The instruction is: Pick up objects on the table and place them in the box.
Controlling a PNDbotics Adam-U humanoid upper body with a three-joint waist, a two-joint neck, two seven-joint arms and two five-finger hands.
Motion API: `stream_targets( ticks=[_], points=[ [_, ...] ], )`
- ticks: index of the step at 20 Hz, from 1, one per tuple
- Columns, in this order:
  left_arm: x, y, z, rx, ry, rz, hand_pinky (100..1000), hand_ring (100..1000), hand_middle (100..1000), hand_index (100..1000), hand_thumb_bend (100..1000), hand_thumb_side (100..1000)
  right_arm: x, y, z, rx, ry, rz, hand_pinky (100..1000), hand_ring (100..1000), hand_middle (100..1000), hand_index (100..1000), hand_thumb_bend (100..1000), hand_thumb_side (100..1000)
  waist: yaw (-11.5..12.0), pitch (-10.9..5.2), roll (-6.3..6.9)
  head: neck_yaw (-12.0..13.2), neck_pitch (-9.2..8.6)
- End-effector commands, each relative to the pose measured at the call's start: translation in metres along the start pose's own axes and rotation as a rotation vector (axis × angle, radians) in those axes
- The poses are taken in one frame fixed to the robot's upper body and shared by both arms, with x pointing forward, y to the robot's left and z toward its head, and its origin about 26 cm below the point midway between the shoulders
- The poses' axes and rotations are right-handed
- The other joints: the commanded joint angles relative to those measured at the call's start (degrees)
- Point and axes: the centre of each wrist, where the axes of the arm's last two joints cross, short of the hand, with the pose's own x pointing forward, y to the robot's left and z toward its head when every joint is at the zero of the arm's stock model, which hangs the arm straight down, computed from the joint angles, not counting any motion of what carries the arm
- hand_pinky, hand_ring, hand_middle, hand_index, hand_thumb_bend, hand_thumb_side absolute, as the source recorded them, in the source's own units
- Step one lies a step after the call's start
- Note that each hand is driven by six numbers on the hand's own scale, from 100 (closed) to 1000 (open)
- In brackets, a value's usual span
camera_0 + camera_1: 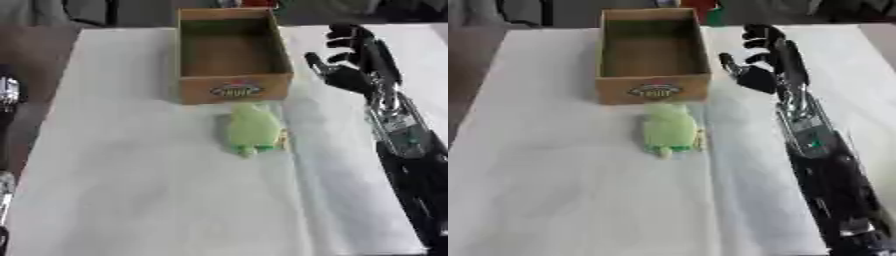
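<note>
A light green soft toy (253, 128) lies on the white table, just in front of the cardboard box (234, 88). The box stands open at the far middle and looks empty inside. My right hand (348, 54) hovers to the right of the box, fingers spread and relaxed, holding nothing. It is well clear of the toy, above and to its right. Of my left arm only a silver and black part (7, 95) shows at the left edge; the left hand is out of view.
The white cloth-covered table (140, 190) stretches wide in front and to the left of the toy. A fold in the cloth (297, 170) runs down beside the toy. Dark shapes and something red (702, 6) sit beyond the far edge.
</note>
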Motion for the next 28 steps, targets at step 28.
stream_targets(
  ticks=[28],
  points=[
    [0.007, 0.003, -0.003, -0.016, -0.022, -0.010, 739, 669, 603, 633, 235, 422, 0.006, 0.039, -0.002, 0.580, -0.165, 0.055, 637, 779, 737, 842, 456, 187, 0.2, -1.02, 0.00, -1.2, 0.13]
  ],
)
